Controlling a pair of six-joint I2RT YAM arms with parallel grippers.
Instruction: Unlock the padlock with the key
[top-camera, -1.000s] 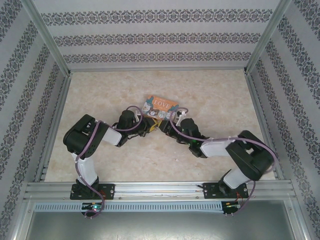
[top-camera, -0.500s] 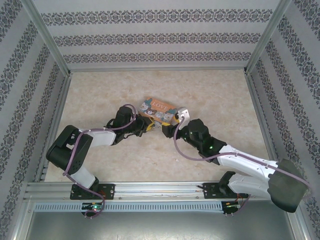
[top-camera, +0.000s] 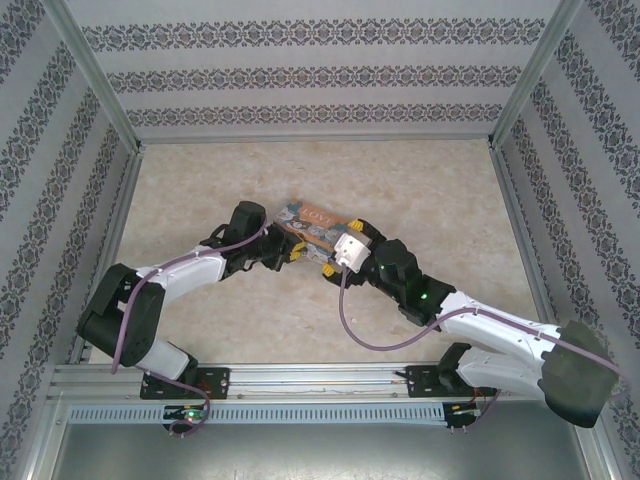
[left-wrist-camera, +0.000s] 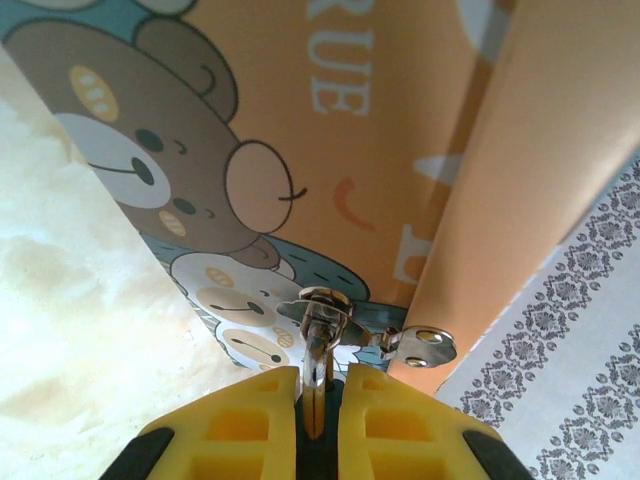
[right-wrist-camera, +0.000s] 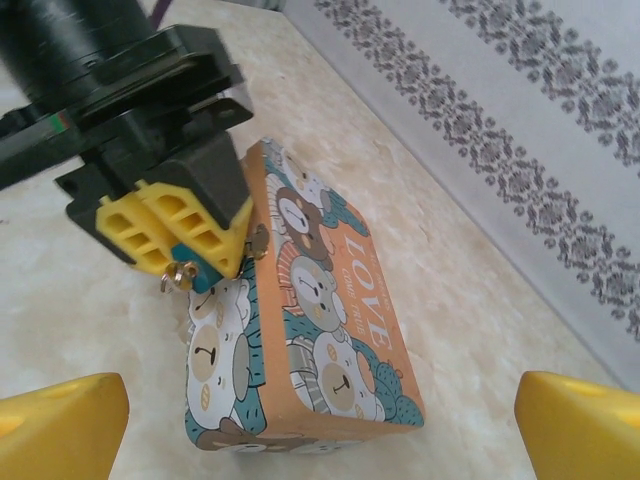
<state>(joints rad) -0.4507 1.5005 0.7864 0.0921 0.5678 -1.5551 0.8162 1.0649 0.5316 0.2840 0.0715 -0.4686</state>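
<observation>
The padlock (right-wrist-camera: 205, 272) is a tiny teal body pinched between the yellow fingers (right-wrist-camera: 175, 225) of my left gripper (left-wrist-camera: 320, 375), which is shut on it. Its thin silver shackle (left-wrist-camera: 318, 335) runs up from between those fingers to the clasp (left-wrist-camera: 425, 347) on the side of the "LOVE" tin (right-wrist-camera: 330, 330). A small metal piece with a ring, apparently the key (right-wrist-camera: 178, 272), pokes from the padlock's outer end. My right gripper (right-wrist-camera: 320, 430) is open wide just short of the tin, nothing between its fingers.
The tin (top-camera: 318, 220) sits tilted at the middle of the marble-patterned table (top-camera: 200, 190), with both grippers (top-camera: 290, 250) (top-camera: 328, 262) meeting at its near edge. Patterned walls (top-camera: 320, 75) and metal rails enclose the table.
My right gripper has opened wide, and its arm has risen. The left arm has also risen, still shut on the padlock. The tin has shifted slightly.
</observation>
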